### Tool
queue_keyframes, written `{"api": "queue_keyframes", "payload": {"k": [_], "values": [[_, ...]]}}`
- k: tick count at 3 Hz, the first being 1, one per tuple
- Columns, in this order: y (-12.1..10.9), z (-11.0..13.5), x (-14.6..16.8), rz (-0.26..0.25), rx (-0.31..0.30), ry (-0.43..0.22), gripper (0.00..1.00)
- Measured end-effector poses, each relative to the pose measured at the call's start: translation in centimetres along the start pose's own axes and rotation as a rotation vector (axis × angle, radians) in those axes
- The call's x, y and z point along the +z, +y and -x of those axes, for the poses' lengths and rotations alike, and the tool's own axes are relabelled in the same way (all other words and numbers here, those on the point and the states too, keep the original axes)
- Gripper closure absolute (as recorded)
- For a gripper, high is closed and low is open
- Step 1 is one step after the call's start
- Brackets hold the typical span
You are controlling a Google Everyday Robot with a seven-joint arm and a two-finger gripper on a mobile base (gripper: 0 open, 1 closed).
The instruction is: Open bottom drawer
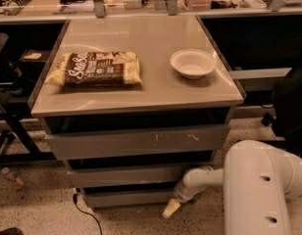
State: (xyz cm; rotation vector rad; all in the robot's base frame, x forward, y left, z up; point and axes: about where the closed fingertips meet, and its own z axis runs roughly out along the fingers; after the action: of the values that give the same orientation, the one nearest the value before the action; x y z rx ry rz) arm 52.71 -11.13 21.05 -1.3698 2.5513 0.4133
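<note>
The bottom drawer is the narrowest grey front, lowest of three under the grey cabinet top, and looks closed. Above it sit the mid-sized front and the widest front with pale scratch marks. My white arm reaches in from the lower right. My gripper shows as a cream tip near the floor, just in front of the bottom drawer's right end.
A brown and cream snack bag and a white bowl lie on the cabinet top. A black cable trails on the speckled floor at the cabinet's left. A dark rack stands left, a black chair right.
</note>
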Motion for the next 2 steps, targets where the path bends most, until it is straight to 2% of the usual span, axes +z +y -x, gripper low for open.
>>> {"api": "queue_keyframes", "payload": {"k": [1,2], "values": [[1.55,-2.44,2.05,0.042,-0.006,0.085,0.0],[2.0,-3.08,2.17,0.053,-0.007,0.113,0.0]]}}
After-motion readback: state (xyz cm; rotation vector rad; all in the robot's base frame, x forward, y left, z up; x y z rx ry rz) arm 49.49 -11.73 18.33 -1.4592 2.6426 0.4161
